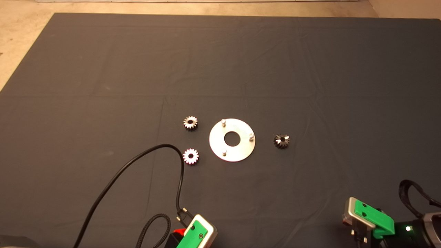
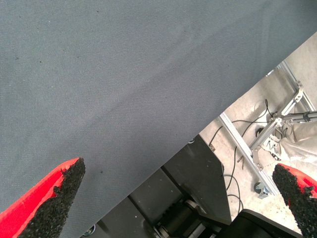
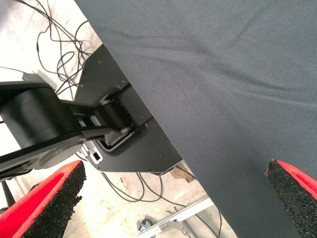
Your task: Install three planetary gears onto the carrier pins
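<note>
A flat silver disc [image 1: 237,153] with a central hole lies mid-mat, and the three carrier pins [image 1: 223,121] [image 1: 251,136] [image 1: 224,152] stand bare on it. Three planetary gears lie flat on the mat around it: one [image 1: 190,123] at the disc's upper left, one [image 1: 191,156] at its lower left, and a darker-looking one [image 1: 281,141] to its right. My left gripper [image 1: 193,236] [image 2: 178,171] waits at the lower edge, open and holding nothing. My right gripper [image 1: 367,220] [image 3: 176,169] waits at the lower right, also open with nothing between its fingers.
A black cable [image 1: 137,165] arcs over the mat from the left gripper and passes close to the lower-left gear. Both wrist views look past the dark mat's [image 2: 124,74] front edge to the robot base, loose cables and an aluminium frame [image 2: 247,148] on the floor.
</note>
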Action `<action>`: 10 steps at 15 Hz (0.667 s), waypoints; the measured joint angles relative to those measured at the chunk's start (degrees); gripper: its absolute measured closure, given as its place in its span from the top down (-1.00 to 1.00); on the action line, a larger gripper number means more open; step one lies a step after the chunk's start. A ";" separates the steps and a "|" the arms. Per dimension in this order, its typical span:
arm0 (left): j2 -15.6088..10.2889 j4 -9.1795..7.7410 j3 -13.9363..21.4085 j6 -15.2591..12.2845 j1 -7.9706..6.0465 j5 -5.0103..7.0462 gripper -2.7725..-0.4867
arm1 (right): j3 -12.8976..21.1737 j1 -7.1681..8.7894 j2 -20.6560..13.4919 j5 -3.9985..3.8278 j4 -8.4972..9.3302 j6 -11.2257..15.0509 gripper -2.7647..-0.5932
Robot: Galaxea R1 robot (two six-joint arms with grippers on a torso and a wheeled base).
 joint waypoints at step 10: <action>0.24 -0.04 0.00 0.00 0.00 -0.01 0.98 | -0.24 1.05 0.15 -1.76 0.08 -0.15 0.99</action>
